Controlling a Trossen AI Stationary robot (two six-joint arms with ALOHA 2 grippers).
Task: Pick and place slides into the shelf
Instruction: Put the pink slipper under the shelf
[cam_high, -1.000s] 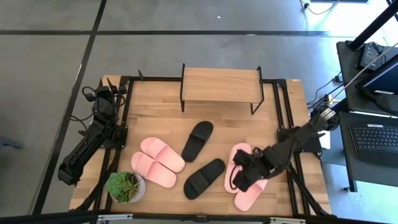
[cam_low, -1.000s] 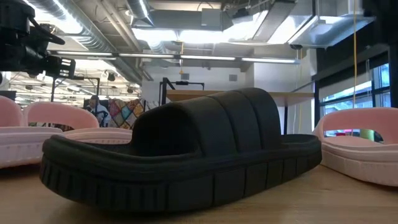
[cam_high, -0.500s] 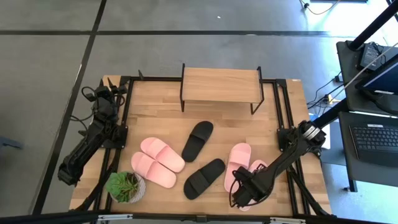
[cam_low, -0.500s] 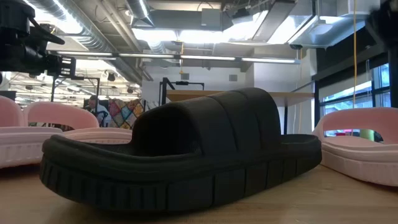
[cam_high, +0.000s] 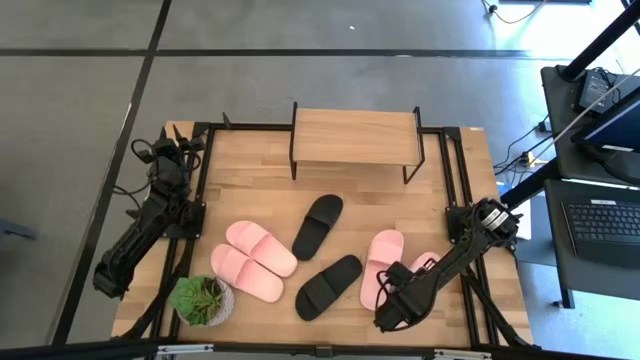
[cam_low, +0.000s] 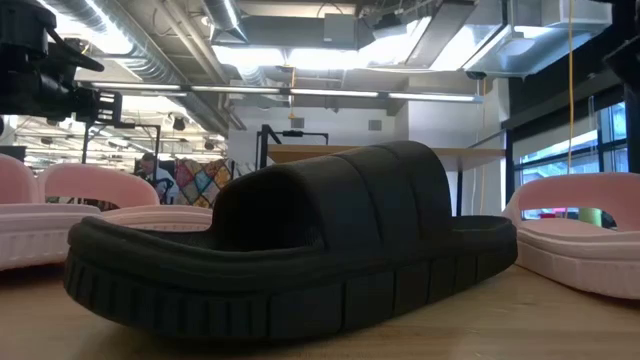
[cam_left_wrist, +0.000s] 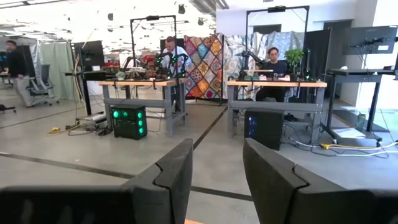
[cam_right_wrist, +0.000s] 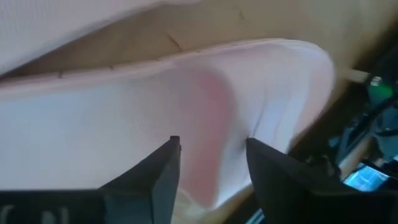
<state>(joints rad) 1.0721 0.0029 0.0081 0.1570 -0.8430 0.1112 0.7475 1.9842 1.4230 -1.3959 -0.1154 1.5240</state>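
Slides lie mid-table before the shelf (cam_high: 353, 137); high view: our right gripper (cam_high: 392, 305) sits over the right-hand pink slide (cam_high: 382, 264), nearest arm. Right wrist view: fingers (cam_right_wrist: 163, 168) apart, above its strap edge

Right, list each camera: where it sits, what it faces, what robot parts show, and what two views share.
High: overhead, straight down; both arms, wooden-topped black-legged shelf.
Low: tabletop level, facing the room; ribbed black foam slide fills it, an arm part upper left.
Left wrist: faces the room; left gripper open, holding nothing.
Right wrist: right gripper over a pale pink foam slide.
Shared: high also shows that pink slide.
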